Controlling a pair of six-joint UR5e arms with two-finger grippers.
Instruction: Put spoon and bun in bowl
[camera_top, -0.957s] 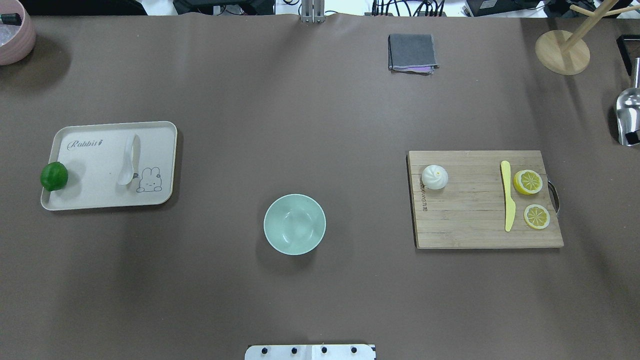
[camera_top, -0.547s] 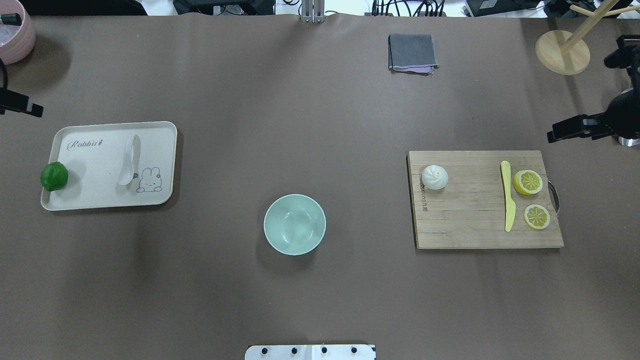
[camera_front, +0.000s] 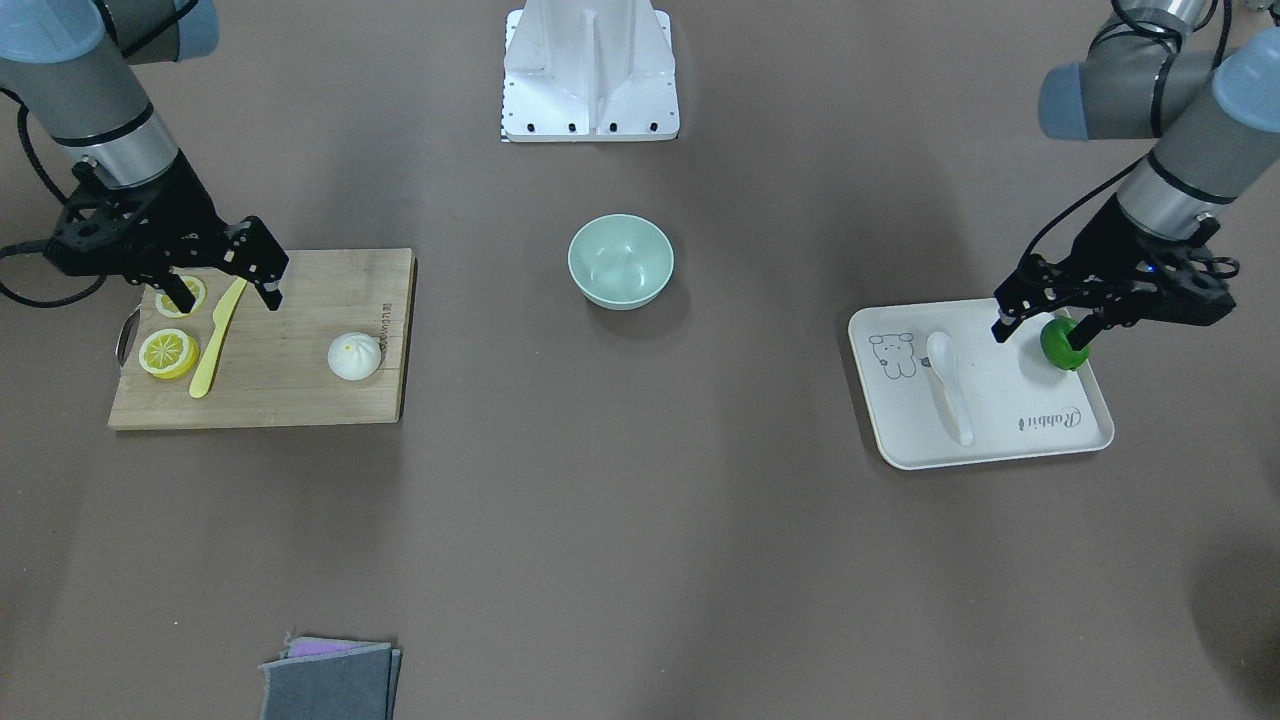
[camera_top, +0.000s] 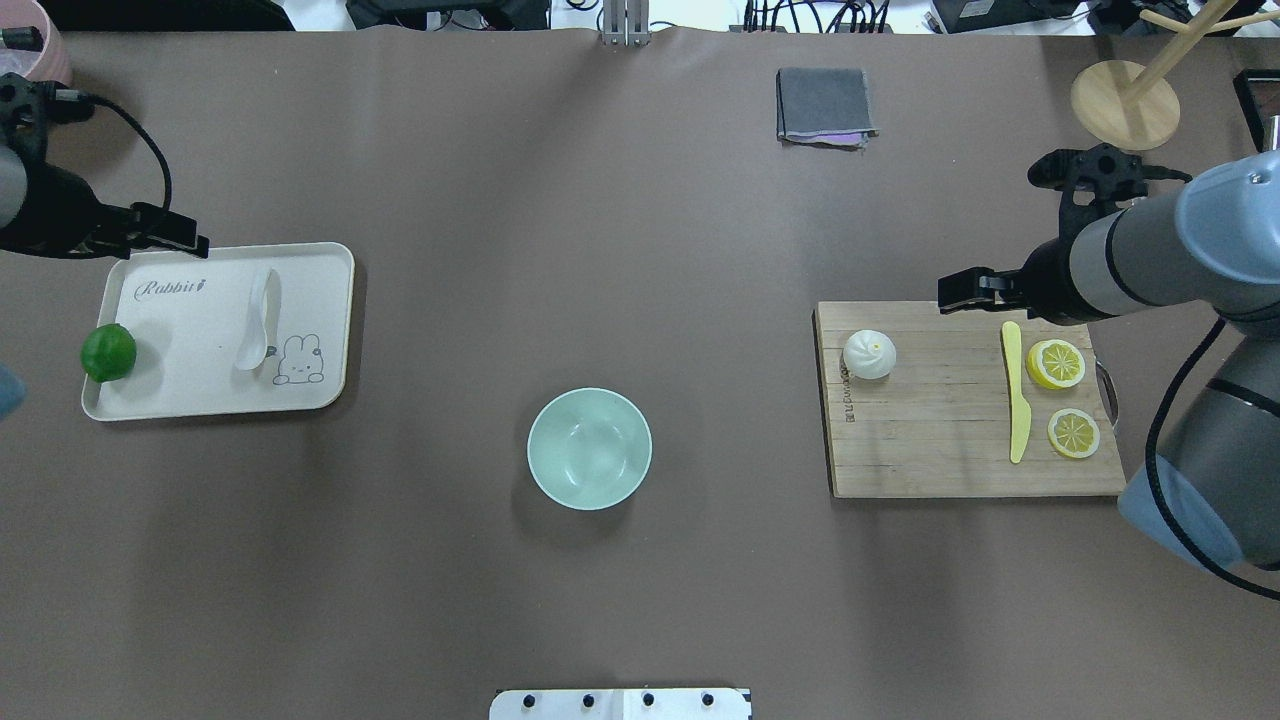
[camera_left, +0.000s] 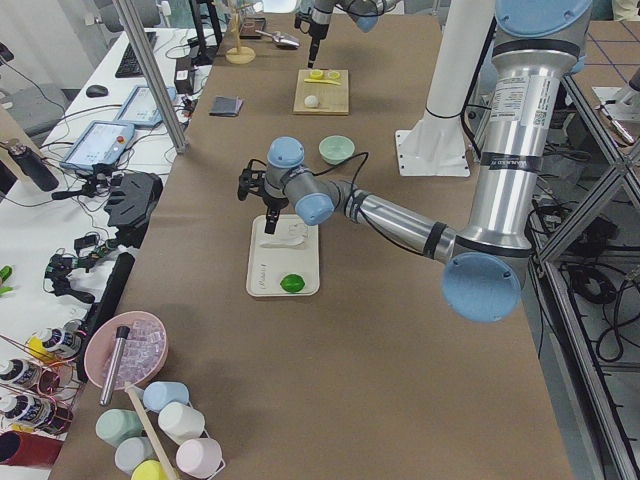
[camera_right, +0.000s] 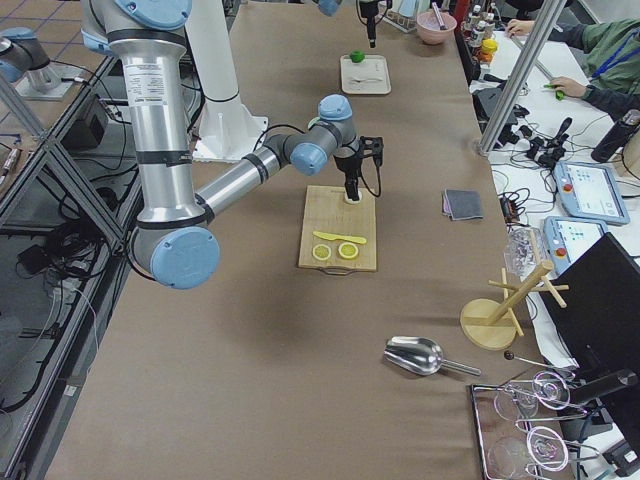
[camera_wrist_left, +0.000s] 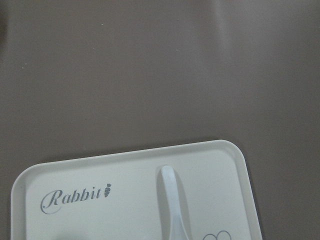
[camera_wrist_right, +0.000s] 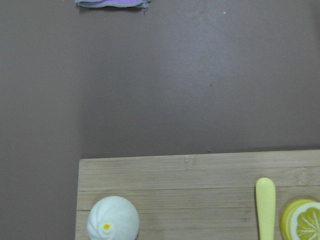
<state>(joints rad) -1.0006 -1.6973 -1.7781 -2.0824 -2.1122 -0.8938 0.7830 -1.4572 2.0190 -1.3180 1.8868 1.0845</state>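
The white spoon (camera_top: 258, 322) lies on a cream tray (camera_top: 190, 390) at the left, and also shows in the left wrist view (camera_wrist_left: 172, 210). The white bun (camera_top: 869, 354) sits on the left end of a wooden cutting board (camera_top: 940, 460) at the right, and shows in the right wrist view (camera_wrist_right: 113, 225). The empty mint-green bowl (camera_top: 589, 449) stands between them. My left gripper (camera_front: 1042, 330) is open and empty, in the air over the tray's far edge. My right gripper (camera_front: 226, 284) is open and empty, in the air over the board's far edge.
A green lime (camera_top: 108, 352) sits on the tray's left rim. A yellow plastic knife (camera_top: 1015, 395) and two lemon slices (camera_top: 1056, 364) lie on the board. A grey cloth (camera_top: 824, 104) and a wooden stand (camera_top: 1125, 104) are at the far side.
Both arms have come in from the table's sides: the left toward the tray's far edge, the right toward the board's far edge. The spoon, bun and bowl have not moved.
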